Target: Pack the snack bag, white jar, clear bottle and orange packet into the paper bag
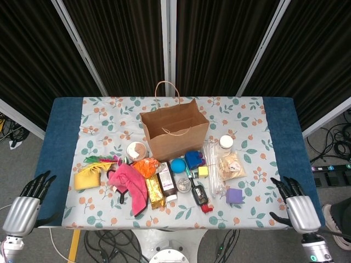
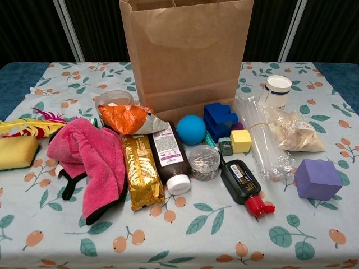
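A brown paper bag (image 1: 174, 130) (image 2: 185, 53) stands open and upright at the table's middle. The orange packet (image 1: 145, 166) (image 2: 128, 118) lies in front of its left corner. The white jar (image 1: 225, 144) (image 2: 276, 91) stands to the bag's right, with the clear bottle (image 1: 211, 164) (image 2: 259, 137) lying beside it and the clear snack bag (image 1: 231, 166) (image 2: 293, 131) just right of that. My left hand (image 1: 24, 205) hangs open off the table's front left corner. My right hand (image 1: 296, 205) is open at the front right corner. Neither hand shows in the chest view.
In front of the bag lie a pink cloth (image 2: 92, 157), gold packet (image 2: 141, 171), brown bottle (image 2: 168, 157), blue ball (image 2: 191, 129), blue block (image 2: 219, 119), yellow cube (image 2: 240, 140), dark red-capped bottle (image 2: 242, 183), purple cube (image 2: 317, 179) and yellow sponge (image 2: 17, 151).
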{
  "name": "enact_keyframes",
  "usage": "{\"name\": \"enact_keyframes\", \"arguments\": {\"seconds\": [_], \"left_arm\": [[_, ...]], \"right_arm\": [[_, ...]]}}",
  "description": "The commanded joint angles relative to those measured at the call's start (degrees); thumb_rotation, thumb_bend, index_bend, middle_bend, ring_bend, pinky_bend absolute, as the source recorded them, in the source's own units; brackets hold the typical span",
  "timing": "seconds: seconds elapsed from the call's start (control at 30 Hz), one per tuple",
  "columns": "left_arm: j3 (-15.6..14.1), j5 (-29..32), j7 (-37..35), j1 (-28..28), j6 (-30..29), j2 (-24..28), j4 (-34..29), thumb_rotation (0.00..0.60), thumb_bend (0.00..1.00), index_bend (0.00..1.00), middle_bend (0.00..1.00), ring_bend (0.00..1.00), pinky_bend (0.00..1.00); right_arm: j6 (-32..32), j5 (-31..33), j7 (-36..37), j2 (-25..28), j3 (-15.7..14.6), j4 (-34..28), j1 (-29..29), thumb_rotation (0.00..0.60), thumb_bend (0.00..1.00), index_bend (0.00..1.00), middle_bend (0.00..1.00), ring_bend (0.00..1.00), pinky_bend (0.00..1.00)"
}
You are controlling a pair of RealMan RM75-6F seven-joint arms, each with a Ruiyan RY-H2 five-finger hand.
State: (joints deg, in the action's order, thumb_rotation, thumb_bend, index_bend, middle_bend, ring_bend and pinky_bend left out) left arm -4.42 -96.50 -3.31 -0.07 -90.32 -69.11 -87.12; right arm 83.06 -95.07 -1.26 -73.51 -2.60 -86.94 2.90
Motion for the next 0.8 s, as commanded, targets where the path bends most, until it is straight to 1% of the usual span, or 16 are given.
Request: {"name": "enact_keyframes", "arguments": {"seconds": [0.03, 0.23, 0.33, 0.5, 0.8], "left_arm": [[-0.12, -0.27, -0.92, 0.22, -0.67, 0.13, 0.79, 0.600, 0.00, 0.09, 0.10, 0.07, 0.15], [0.41, -0.02, -3.19, 0.15, -1.51, 0.85, 1.70, 0.600, 0.00, 0.09, 0.10, 0.07, 0.15], [0.60, 0.19, -3.82, 0.22, -1.79, 0.73, 2.16, 0.600, 0.00, 0.09, 0.10, 0.07, 0.15], [0.77, 0.76, -5.00, 0.13, -1.46, 0.18, 3.45, 0.600, 0.00, 0.09, 0.10, 0.07, 0.15], [1.21, 0.94, -6.27, 0.01, -1.91, -0.11, 4.82, 0.600, 0.00, 0.09, 0.10, 0.07, 0.15]], "right_arm": [[-3.54, 2.38, -3.61, -3.65, -0.18, -1.60, 1.18, 0.600, 0.00, 0.14, 0.24, 0.09, 0.12], [-6.52, 6.07, -9.76, -9.10, 1.65, -2.96, 2.47, 0.600, 0.01, 0.17, 0.27, 0.11, 0.13], [-6.85, 7.72, -12.35, -10.99, 2.70, -3.60, 2.82, 0.600, 0.03, 0.19, 0.29, 0.13, 0.14], [-9.52, 13.03, -15.52, -13.78, 4.52, -5.11, 3.83, 0.600, 0.06, 0.19, 0.30, 0.13, 0.15], [-12.69, 17.00, -19.37, -17.10, 5.21, -5.80, 5.97, 0.600, 0.07, 0.19, 0.30, 0.14, 0.15]]}}
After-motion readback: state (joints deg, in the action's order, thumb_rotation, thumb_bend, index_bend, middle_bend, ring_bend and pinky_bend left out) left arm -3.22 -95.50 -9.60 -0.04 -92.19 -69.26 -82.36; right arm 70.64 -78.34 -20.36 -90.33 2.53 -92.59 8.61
